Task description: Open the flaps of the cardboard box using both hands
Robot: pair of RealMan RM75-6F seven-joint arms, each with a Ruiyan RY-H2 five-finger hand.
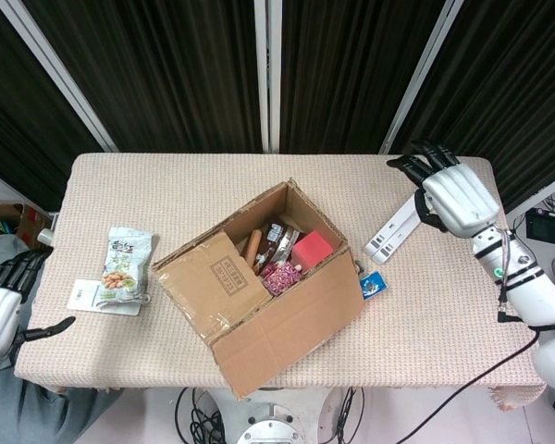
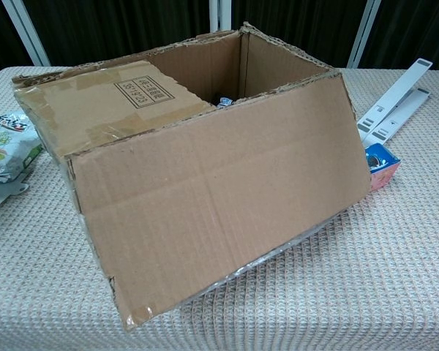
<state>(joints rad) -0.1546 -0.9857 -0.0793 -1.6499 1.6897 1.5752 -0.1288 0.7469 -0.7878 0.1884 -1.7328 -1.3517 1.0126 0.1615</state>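
Note:
The cardboard box (image 1: 259,277) stands askew in the middle of the table and fills the chest view (image 2: 205,146). Its left flap (image 1: 213,273), the one with a printed label (image 2: 143,91), lies folded in over the opening. The front flap (image 1: 287,328) hangs down and outward (image 2: 219,205). The far-right flap does not show above the rim. My right hand (image 1: 458,194) hovers over the table's far right corner, fingers spread, holding nothing, well clear of the box. Off the table's left edge my left hand (image 1: 0,310) holds nothing, its fingers apart. Neither hand shows in the chest view.
Inside the box lie a red carton (image 1: 312,250) and several food items. A snack packet (image 1: 128,259) lies on the left of the table (image 2: 4,146). A white stand (image 1: 393,231) and a small blue box (image 1: 372,282) sit right of the box.

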